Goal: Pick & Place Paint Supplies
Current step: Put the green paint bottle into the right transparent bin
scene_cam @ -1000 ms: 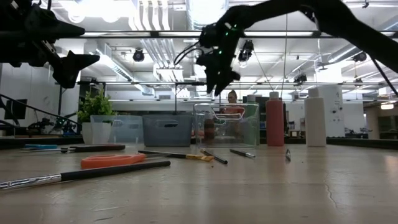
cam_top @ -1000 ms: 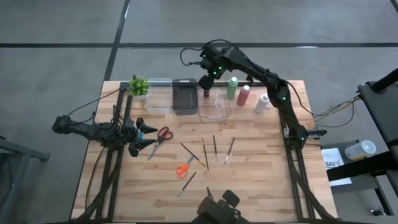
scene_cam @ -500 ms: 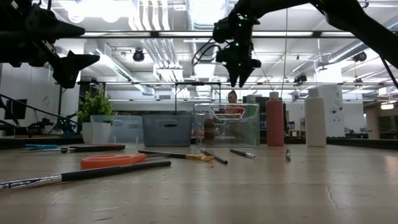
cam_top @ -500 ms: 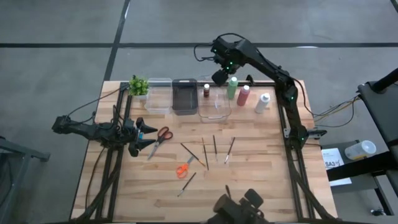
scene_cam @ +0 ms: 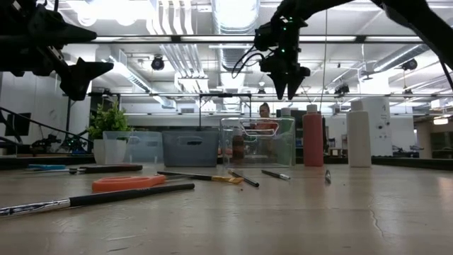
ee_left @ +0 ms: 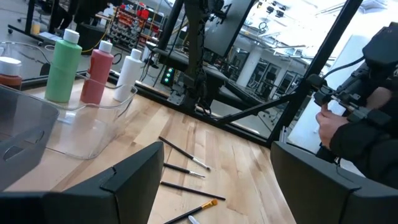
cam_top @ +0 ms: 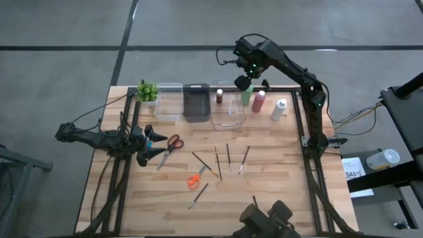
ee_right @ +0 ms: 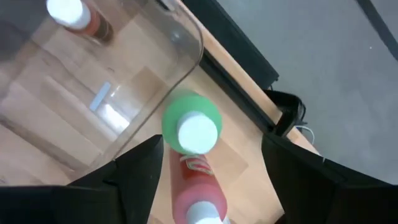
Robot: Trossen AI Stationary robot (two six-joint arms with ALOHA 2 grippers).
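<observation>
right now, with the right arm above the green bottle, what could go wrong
The right pincer hangs open over the green bottle, which stands close beside the red bottle and the clear bin. Coming down off-centre, a finger could tip the green bottle or knock its red neighbour over.

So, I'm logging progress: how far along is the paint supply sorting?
Done: only the small brown bottle seems placed, in the clear bin. In hand: nothing held; the right gripper hangs open above the green bottle. Left: the red bottle, white bottle, scissors, brushes and orange tool lie unsorted. The left gripper waits open beside the scissors.
</observation>
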